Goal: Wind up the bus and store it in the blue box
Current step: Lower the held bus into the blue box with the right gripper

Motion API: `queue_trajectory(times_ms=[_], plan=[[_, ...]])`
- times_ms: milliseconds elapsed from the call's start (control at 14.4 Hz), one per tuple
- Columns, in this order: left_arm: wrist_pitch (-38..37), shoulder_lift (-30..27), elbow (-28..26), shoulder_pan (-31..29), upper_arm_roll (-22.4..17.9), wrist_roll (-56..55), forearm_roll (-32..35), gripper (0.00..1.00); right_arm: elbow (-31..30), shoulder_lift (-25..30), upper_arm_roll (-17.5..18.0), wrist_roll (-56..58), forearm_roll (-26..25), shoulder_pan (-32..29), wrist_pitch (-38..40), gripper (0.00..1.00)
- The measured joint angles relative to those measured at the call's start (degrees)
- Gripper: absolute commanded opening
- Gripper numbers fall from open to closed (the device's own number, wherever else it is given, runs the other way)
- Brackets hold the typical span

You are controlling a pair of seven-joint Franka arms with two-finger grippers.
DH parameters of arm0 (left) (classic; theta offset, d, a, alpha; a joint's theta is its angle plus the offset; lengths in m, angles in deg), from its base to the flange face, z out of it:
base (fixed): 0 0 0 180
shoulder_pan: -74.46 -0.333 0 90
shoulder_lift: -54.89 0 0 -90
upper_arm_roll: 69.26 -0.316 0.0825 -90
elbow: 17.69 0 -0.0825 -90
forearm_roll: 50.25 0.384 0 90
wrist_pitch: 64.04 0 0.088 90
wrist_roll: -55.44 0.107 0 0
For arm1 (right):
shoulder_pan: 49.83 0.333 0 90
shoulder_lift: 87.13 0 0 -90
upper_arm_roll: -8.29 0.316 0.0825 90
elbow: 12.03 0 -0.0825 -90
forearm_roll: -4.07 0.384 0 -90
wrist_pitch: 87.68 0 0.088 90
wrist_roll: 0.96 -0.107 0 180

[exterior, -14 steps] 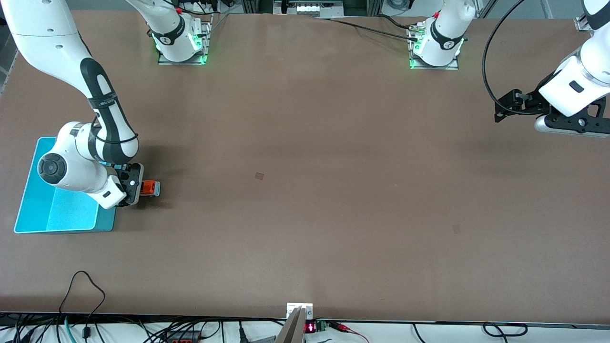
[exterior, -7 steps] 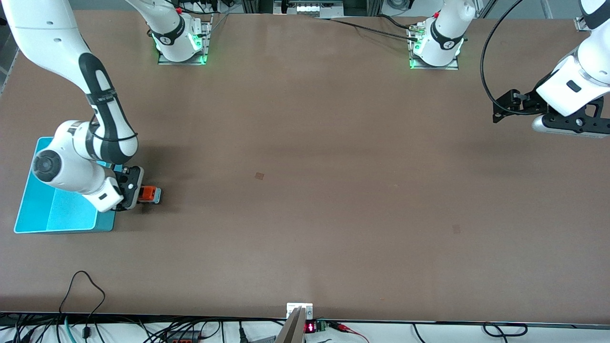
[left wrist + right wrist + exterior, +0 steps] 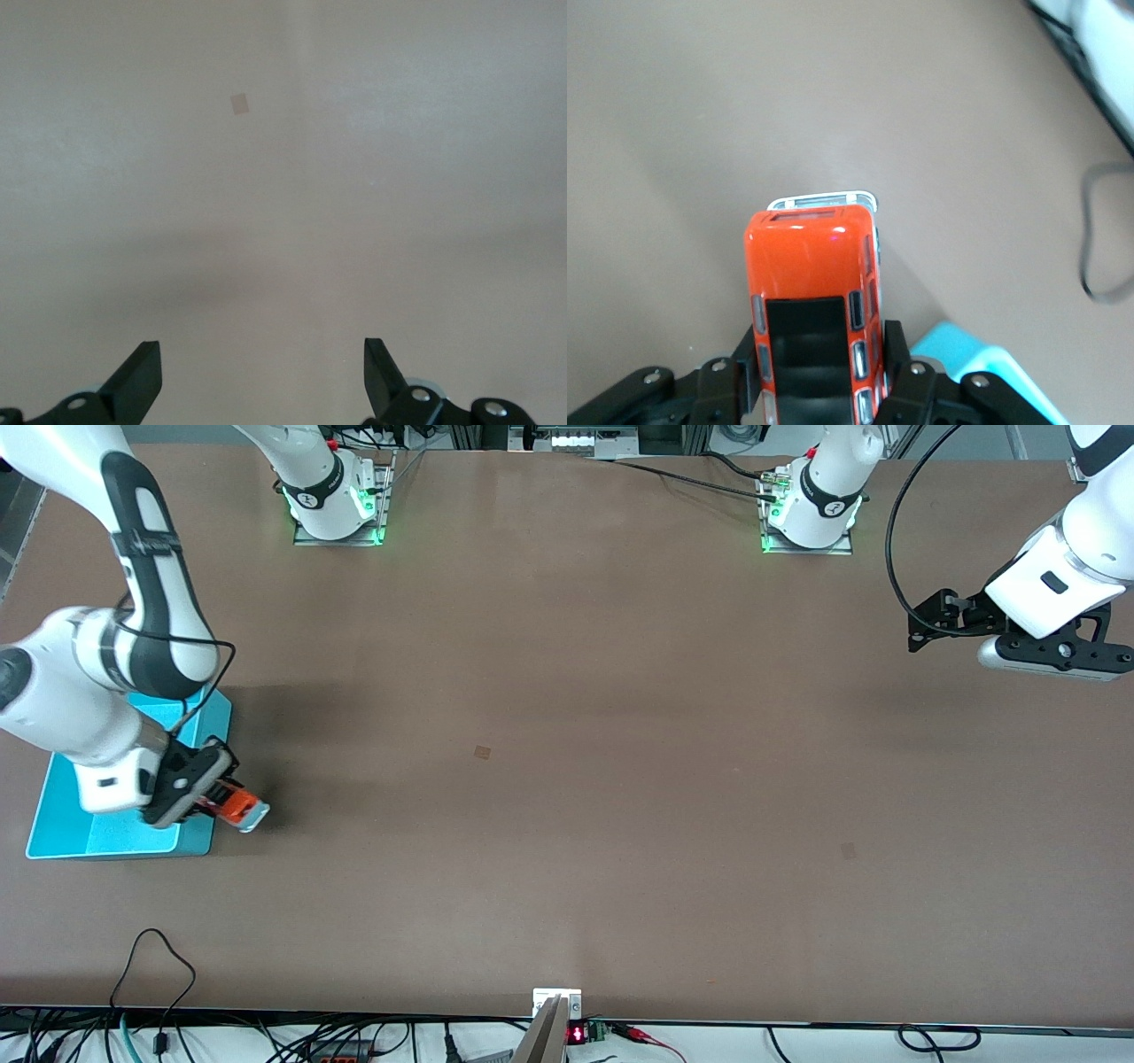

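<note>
My right gripper (image 3: 223, 802) is shut on the small orange bus (image 3: 239, 809) and holds it in the air beside the corner of the blue box (image 3: 62, 835) that is nearest the front camera. In the right wrist view the bus (image 3: 812, 292) sits between my fingers (image 3: 897, 350) with its dark roof up and its white front pointing away; a corner of the blue box (image 3: 961, 350) shows beside it. My left gripper (image 3: 263, 376) is open and empty, high over bare table at the left arm's end, where that arm waits.
The brown table (image 3: 567, 779) carries two small tape marks (image 3: 482, 752). Cables hang along the table edge nearest the front camera (image 3: 159, 965). The arm bases stand along the table's top edge (image 3: 337, 505).
My right arm has swung round and lifted; the bus has moved with the gripper toward the front camera and now points outward at an angle. The left arm has barely moved.
</note>
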Motion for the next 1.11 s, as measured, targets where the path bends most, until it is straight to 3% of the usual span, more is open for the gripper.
queue_trajectory(times_ms=[557,1114], plan=[[0.0,0.0,0.0,0.1,0.1,0.0,0.0,1.00,-0.3,0.0,-7.0,-22.2,0.0,-2.9,1.8,0.06],[0.0,0.0,0.1,0.1,0.1,0.0,0.0,1.00,-0.8,-6.1,-7.4,-34.2,-0.1,-8.6,2.0,0.04]])
